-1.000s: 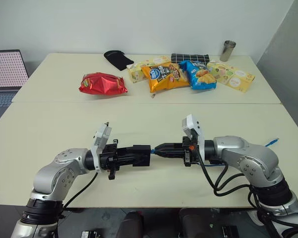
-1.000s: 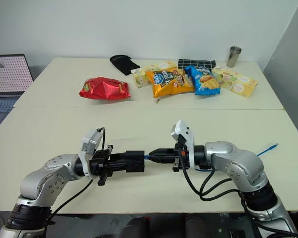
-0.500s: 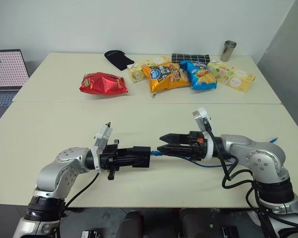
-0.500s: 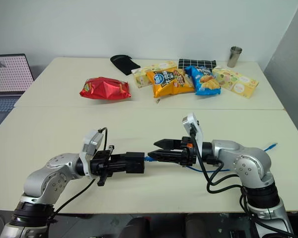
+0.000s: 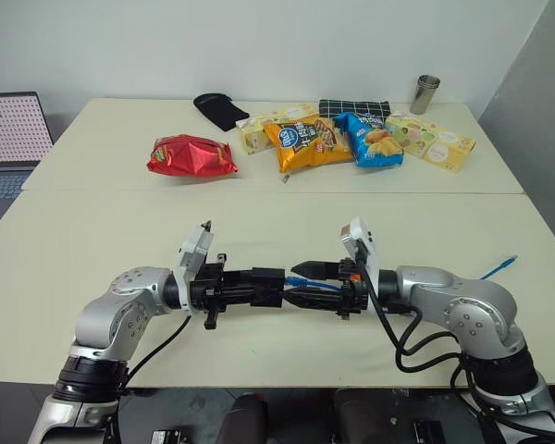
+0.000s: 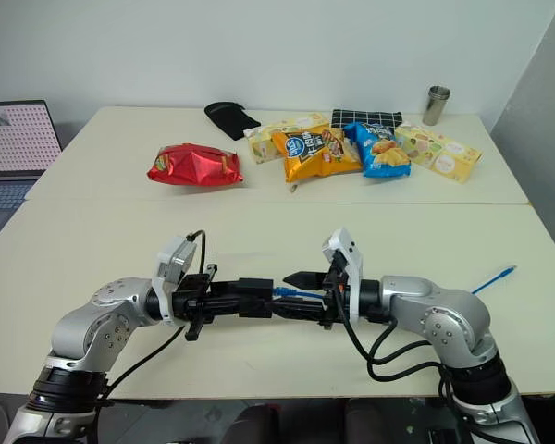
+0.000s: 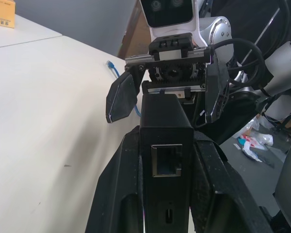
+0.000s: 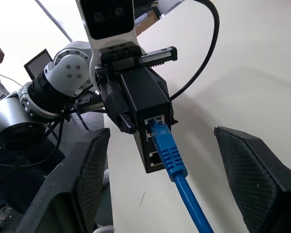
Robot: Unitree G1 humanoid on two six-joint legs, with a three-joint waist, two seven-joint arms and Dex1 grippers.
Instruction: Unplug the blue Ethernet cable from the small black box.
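My left gripper [image 5: 259, 289] is shut on the small black box [image 7: 165, 124] and holds it level above the table, near the front edge. The blue Ethernet cable [image 8: 172, 160] is plugged into a port on the box's end face, which faces my right gripper [image 5: 296, 283]. That gripper is open, with one finger on each side of the cable close to the plug and neither finger touching it. The cable runs back under my right arm, and its far plug [image 5: 504, 266] lies on the table at the right. A second port [image 7: 166, 160] on the box is empty.
At the back of the table lie a red snack bag [image 5: 192, 155], orange [image 5: 305, 143] and blue [image 5: 370, 139] bags, two yellow boxes, a black cloth [image 5: 217, 109], a checked pouch [image 5: 353, 107] and a metal cup [image 5: 425, 93]. A laptop [image 5: 9, 139] stands at the far left.
My right gripper was shut at the cable's plug, then opened and drew back to the right. It has since come back to the box with its fingers open. The left gripper kept still.
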